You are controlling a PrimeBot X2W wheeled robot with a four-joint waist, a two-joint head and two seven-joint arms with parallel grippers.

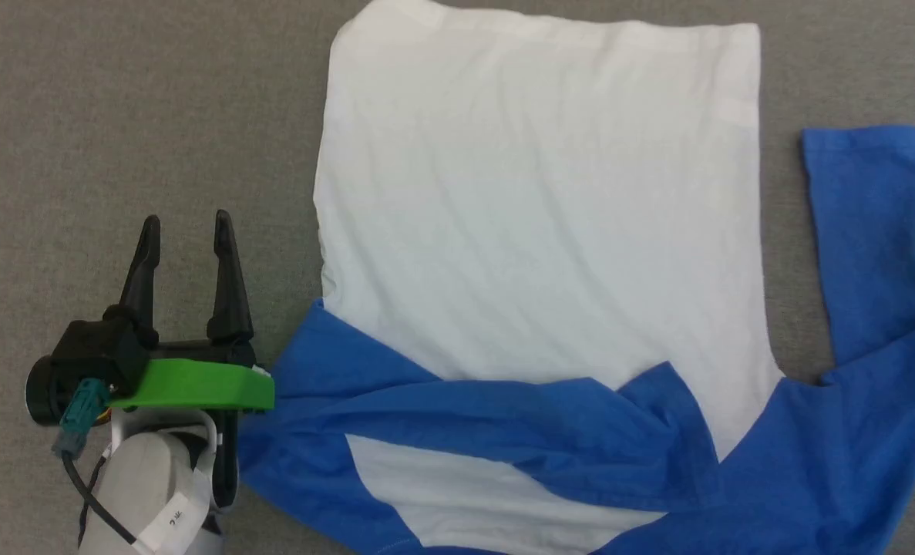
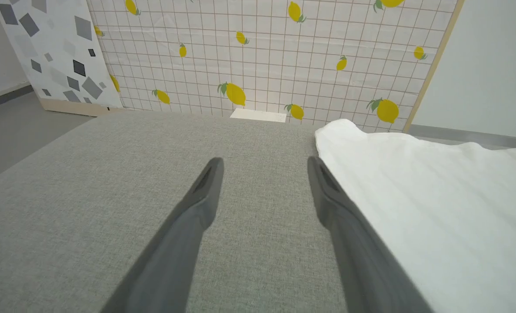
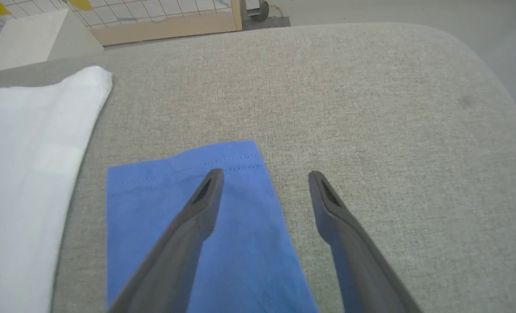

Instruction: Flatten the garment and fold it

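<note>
right gripper (image 3: 264, 176) spread wide above the garment's (image 3: 197, 226) blue sleeve; white body at 9 o'clock.

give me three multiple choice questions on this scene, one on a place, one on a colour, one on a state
1. Where is the left end effector relative to the shirt?
A. on its white body
B. to its left, over the grey surface
C. to its right

2. What colour is the sleeve by the right end effector?
A. red
B. blue
C. green

3. How do the two end effectors stand?
A. both open, holding nothing
B. both shut on cloth
C. one open, one shut

Answers:
1 B, in the head view its fingers lie over the grey surface beside the shirt's left edge.
2 B, the right wrist view shows blue cloth under one finger.
3 A, each pair of fingers is spread with nothing gripped between them.
</note>
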